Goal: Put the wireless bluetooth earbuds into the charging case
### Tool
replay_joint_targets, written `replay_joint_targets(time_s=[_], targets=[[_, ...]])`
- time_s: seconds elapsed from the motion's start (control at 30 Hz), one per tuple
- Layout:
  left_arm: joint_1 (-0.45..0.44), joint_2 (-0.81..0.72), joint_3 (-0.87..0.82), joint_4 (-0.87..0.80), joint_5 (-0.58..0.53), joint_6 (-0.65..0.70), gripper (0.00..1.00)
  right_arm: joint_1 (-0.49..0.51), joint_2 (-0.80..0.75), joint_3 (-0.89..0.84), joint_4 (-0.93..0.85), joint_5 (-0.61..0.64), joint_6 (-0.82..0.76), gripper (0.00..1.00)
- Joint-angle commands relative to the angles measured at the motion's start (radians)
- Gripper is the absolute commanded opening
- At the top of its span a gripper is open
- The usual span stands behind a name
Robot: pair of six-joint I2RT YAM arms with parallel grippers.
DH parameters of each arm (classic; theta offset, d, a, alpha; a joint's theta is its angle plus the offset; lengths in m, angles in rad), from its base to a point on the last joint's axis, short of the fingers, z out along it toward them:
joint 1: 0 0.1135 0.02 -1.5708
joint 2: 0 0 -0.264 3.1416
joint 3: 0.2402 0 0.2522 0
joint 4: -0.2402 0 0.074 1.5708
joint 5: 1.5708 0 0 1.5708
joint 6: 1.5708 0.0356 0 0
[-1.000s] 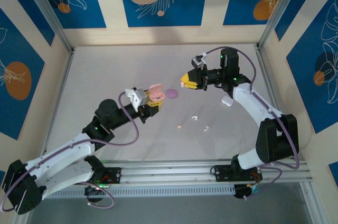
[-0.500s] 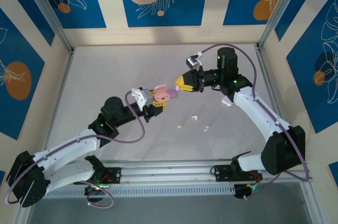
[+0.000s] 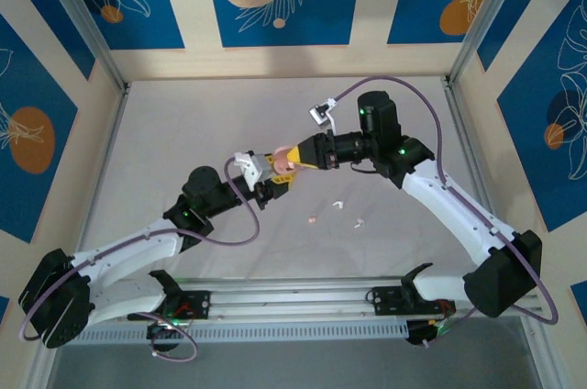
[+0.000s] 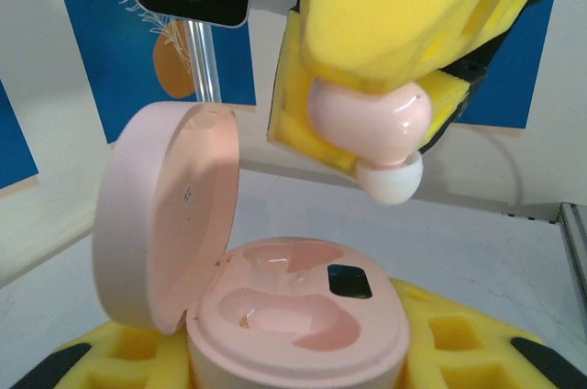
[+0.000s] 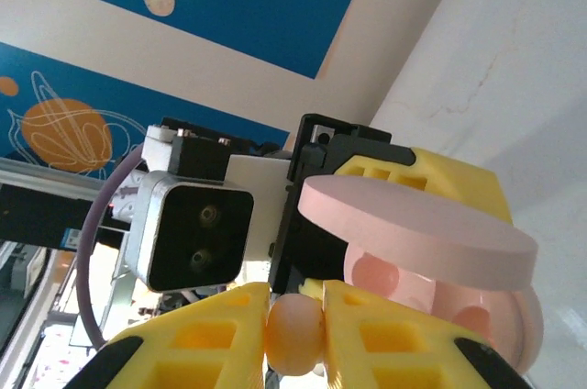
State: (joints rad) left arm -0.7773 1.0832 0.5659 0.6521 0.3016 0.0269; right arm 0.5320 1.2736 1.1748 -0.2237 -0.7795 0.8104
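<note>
The left gripper (image 3: 273,172) is clamped around the base of the pink charging case (image 4: 275,366), holding it off the bench (image 3: 183,123) near the middle of the overhead view. The case's lid (image 4: 156,224) stands open at the left of the left wrist view. The right gripper (image 3: 295,156) is pressed together on a pink earbud (image 4: 367,114), which hangs just above the case at upper centre of that view, white tip (image 4: 390,180) pointing down and to the right. It is not yet touching the wells (image 4: 266,311).

The main risk looks like misalignment. The earbud hangs toward the right side of the case, and its tip seems angled rather than matched to either well, so a straight descent could land it on the rim or in the wrong pocket.

The yellow pads (image 5: 367,334) cover much of the small bud. Letting go early could drop it past the case onto the bench.

Both arms are carrying their parts in the air, so a hard push could rotate the case in the left gripper's hold or knock the lid shut.

Three loose earbuds (image 3: 337,204) lie on the bench to the lower right of the case, well apart from it.
</note>
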Motion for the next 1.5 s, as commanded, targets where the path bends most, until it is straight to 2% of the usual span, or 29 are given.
replay_joint_targets(time_s=[0.0, 0.27, 0.8, 1.47], targets=[[-0.016, 0.004, 0.035, 0.06, -0.002, 0.015, 0.31, 0.023, 0.007, 0.036, -0.04, 0.073, -0.049, 0.21], [-0.021, 0.017, 0.043, 0.067, -0.008, 0.006, 0.31, 0.057, 0.034, 0.071, -0.129, 0.181, -0.094, 0.21], [-0.025, 0.02, 0.04, 0.068, -0.029, 0.005, 0.31, 0.093, 0.053, 0.085, -0.133, 0.225, -0.089, 0.21], [-0.025, 0.012, 0.038, 0.07, -0.065, 0.007, 0.31, 0.153, 0.109, 0.18, -0.346, 0.331, -0.188, 0.24]])
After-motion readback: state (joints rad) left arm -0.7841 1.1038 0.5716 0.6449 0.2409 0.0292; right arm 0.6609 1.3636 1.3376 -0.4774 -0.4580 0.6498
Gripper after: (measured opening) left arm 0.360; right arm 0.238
